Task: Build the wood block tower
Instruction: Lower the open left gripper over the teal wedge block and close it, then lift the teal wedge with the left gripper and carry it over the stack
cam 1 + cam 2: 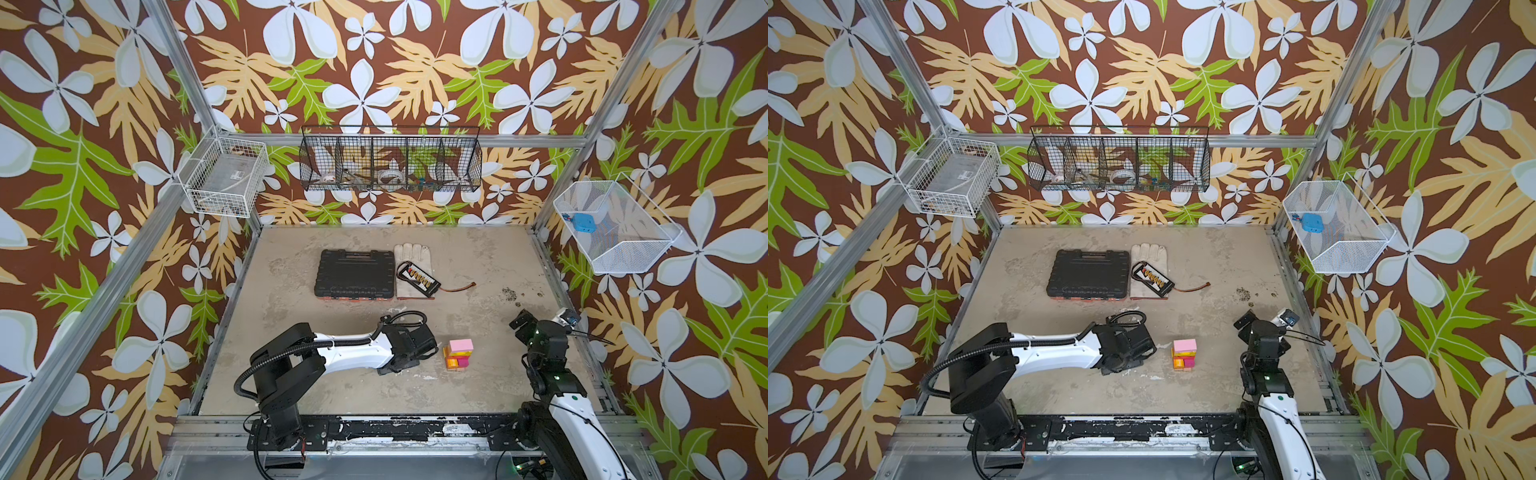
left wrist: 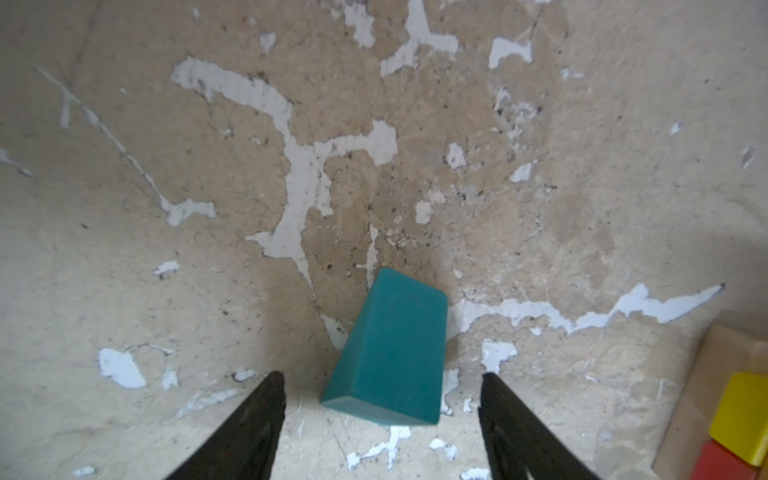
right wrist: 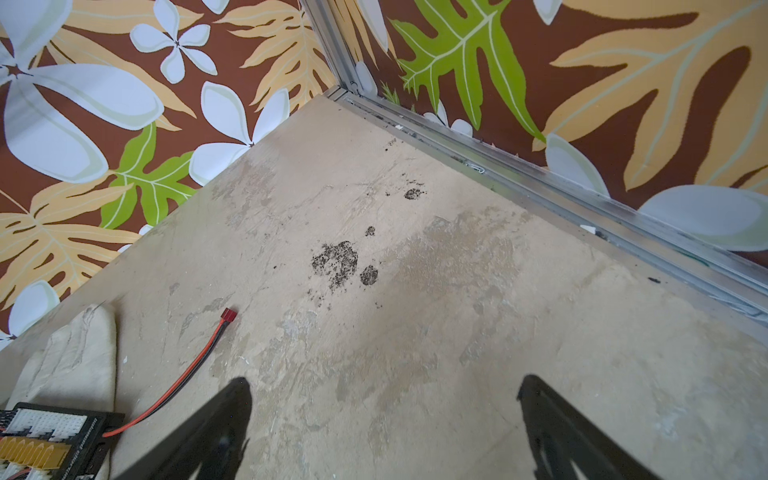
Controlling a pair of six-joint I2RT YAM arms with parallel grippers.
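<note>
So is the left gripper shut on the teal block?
No, open: the left gripper straddles the teal block, with bare table showing between it and each jaw.

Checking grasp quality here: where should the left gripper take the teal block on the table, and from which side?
Take the teal block across the two long sides facing the jaws, coming down as the open left gripper points. Those sides are flat and parallel but slightly skewed, so a small wrist turn likely helps.
</note>
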